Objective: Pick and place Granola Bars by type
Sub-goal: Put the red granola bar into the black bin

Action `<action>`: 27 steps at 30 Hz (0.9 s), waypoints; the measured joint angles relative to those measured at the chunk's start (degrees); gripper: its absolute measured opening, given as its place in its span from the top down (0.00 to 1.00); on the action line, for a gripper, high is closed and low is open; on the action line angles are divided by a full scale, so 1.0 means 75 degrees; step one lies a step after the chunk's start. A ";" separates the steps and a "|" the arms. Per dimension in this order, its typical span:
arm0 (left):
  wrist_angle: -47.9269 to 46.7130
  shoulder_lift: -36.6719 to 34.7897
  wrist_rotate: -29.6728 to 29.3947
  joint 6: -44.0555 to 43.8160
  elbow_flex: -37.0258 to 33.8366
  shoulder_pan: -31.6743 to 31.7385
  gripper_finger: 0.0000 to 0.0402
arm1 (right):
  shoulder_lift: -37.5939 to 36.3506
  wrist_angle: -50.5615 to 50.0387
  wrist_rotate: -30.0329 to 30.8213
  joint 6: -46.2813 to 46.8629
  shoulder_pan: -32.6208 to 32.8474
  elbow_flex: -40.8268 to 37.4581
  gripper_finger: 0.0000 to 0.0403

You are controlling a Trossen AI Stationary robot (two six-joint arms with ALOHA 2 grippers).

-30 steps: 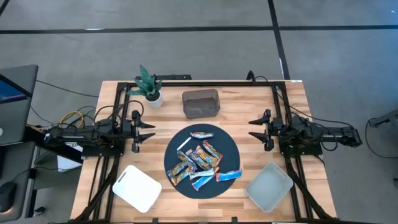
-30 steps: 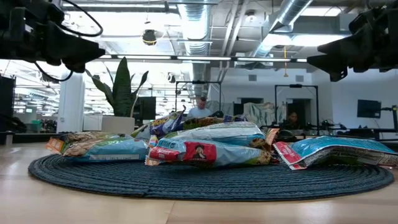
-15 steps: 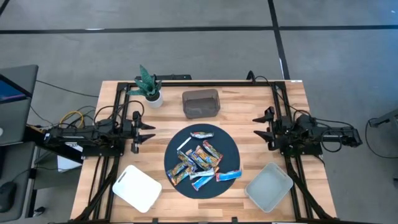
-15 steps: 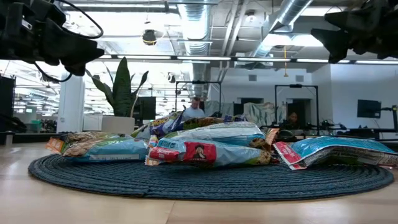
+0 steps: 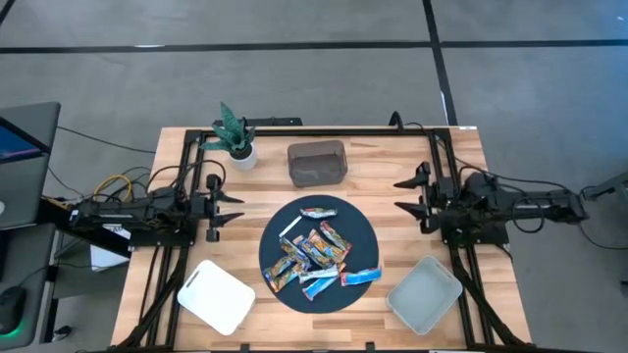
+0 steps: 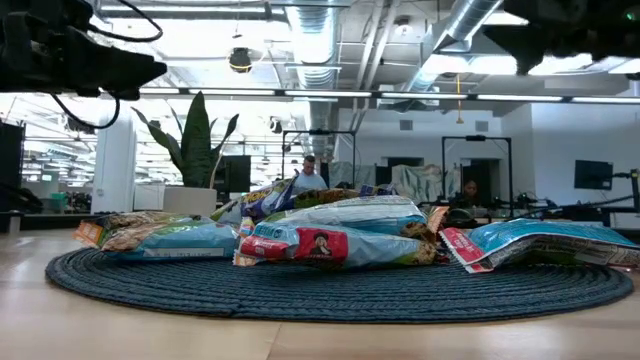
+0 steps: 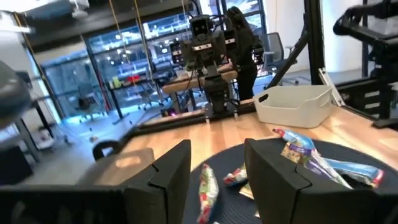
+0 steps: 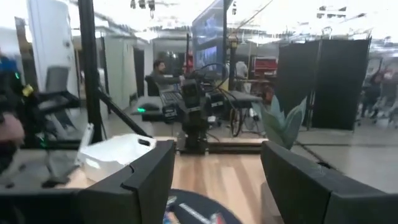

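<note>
Granola Bars (image 5: pixel 316 251) all piled on round dark mat (image 5: pixel 280 224), table middle, none sorted yet. Left hand (image 5: pixel 228 208) and right hand (image 5: pixel 404 194) both open, empty, parked either side so either can reach.

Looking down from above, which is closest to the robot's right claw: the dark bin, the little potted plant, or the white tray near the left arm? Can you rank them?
From the right gripper, in the high view:
1. Dark bin, at the table's far middle.
2. Potted plant, at the far left corner.
3. White tray, at the near left corner.
</note>
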 joint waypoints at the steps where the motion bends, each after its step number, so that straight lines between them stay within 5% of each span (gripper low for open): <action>1: 0.0156 0.0000 0.0002 0.0136 -0.0003 0.0000 0.64 | 0.0252 0.0000 0.0001 -0.0187 0.0000 0.0157 0.42; 6: 0.1835 -0.0003 0.0000 0.0524 -0.0003 0.0000 0.64 | 0.1424 -0.0005 0.0156 -0.0628 -0.0050 0.0799 0.42; 16: 0.2375 0.0688 0.0021 0.0230 0.0032 0.0000 0.64 | 0.4530 -0.0050 0.0436 0.0022 -0.0043 0.2092 0.42; 27: 0.5492 0.3932 0.1721 -0.0044 0.0211 -0.0006 0.64 | 0.7088 -0.2508 0.0426 0.0072 0.1145 0.4154 0.42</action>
